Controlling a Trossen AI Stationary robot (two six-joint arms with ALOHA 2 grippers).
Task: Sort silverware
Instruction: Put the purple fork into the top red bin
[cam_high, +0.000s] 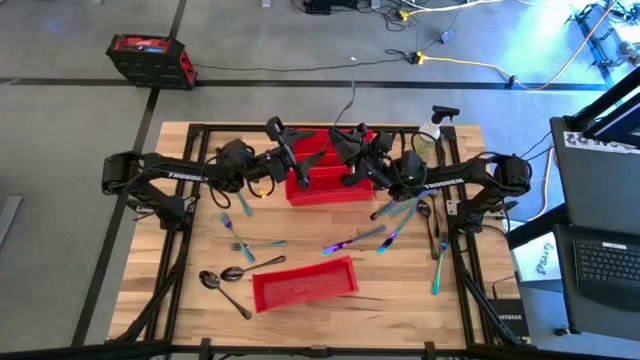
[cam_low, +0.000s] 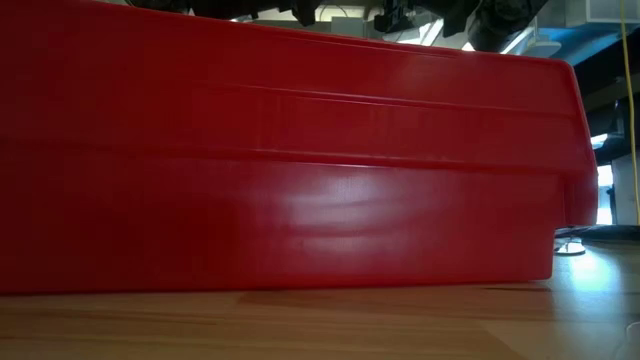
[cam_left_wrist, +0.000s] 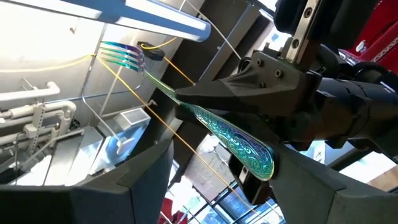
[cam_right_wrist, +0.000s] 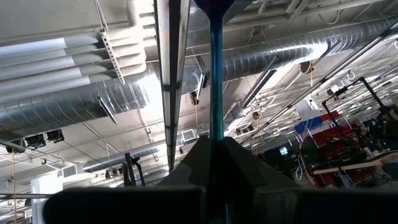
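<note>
Both arms are raised above the two far red bins (cam_high: 325, 182). My right gripper (cam_right_wrist: 214, 146) is shut on an iridescent teal fork (cam_left_wrist: 230, 140). The fork's tines (cam_left_wrist: 124, 55) point up and away. My left gripper (cam_left_wrist: 230, 152) faces it, open, with a finger on either side of the fork's broad handle end (cam_left_wrist: 256, 160), apparently without touching it. More silverware lies flat on the wooden table (cam_high: 180, 200): spoons (cam_high: 222, 277) at the near left, a fork (cam_high: 245, 245), and several pieces (cam_high: 400, 212) at the right. My right gripper pinches the fork's slim shaft (cam_right_wrist: 215, 127) between its two shut fingers (cam_left_wrist: 217, 87). The fork lies along the fingers and sticks out past their tips. It slants upward, tines up, lifted clear above the bins.
A third red bin (cam_high: 305, 283) lies near the table's front edge and fills the low view (cam_low: 300, 150). A clear spray bottle (cam_high: 435, 125) stands at the far right. A laptop (cam_high: 605, 265) sits on a stand beyond the right edge.
</note>
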